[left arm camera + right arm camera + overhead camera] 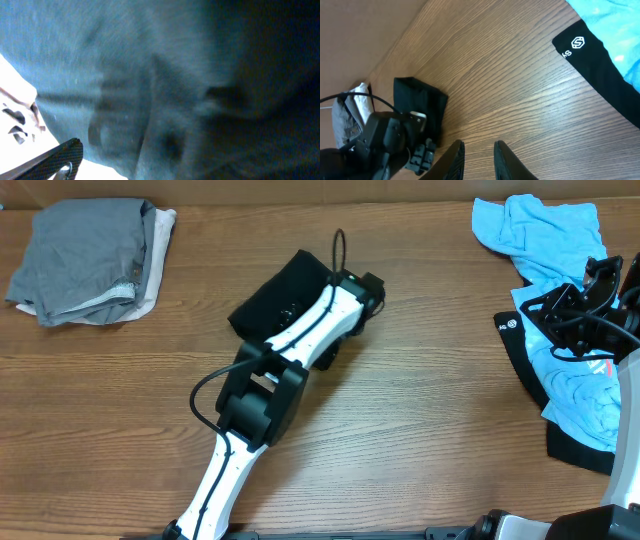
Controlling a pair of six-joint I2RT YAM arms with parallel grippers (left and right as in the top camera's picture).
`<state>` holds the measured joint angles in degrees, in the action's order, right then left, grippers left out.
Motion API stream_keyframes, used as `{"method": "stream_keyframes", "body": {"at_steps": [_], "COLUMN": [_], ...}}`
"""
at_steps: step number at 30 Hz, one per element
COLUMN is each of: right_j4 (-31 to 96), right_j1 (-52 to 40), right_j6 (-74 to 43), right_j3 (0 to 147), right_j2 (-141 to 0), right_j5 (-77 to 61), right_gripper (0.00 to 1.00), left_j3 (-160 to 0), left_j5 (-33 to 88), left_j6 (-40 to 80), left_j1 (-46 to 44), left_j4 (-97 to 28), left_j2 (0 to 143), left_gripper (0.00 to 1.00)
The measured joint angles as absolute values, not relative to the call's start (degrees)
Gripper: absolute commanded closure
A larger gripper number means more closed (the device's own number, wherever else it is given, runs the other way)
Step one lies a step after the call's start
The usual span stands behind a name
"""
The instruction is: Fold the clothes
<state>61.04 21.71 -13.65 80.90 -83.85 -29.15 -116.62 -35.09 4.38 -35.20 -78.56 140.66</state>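
Left arm (305, 330) over diagonal black T-shirt (268, 298)

A folded shirt (280, 295) lies on the table (430, 430) about midway between the left and right edges, nearer the far edge. The left arm (300, 340) reaches in from the near edge and ends over the shirt's right side. A folded stack (85, 260) sits in the far left corner. A loose heap (545, 235) fills the far right corner and runs along the right edge, its nearer part lying on a logo shirt (515, 345).
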Motion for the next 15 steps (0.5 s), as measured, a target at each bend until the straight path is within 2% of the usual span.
{"method": "stream_keyframes", "body": {"at_steps": [5, 7, 10, 15], "right_j4": [60.90, 60.86, 60.82, 60.90], "right_j1": [21.71, 21.71, 21.71, 21.71], "right_j6": [-13.50, -13.47, -13.47, -13.45], "right_j3": [80.90, 80.90, 80.90, 80.90], "right_j2": [-83.85, -83.85, -83.85, -83.85], "right_j5": [-29.12, -29.15, -28.99, -28.32], "right_gripper": [0.76, 0.76, 0.75, 0.75], "left_j3": [-116.68, -117.36, -117.78, -118.19], "left_j5": [-36.53, -36.42, -34.20, -30.02], "left_j6": [5.63, 5.87, 5.06, 1.41], "left_j1": [-34.50, -34.87, -35.44, -35.62], "left_j4": [-77.80, -76.51, -73.08, -67.29], "left_j2": [140.66, 140.77, 140.81, 140.55], "left_gripper": [0.01, 0.07, 0.09, 0.07]}}
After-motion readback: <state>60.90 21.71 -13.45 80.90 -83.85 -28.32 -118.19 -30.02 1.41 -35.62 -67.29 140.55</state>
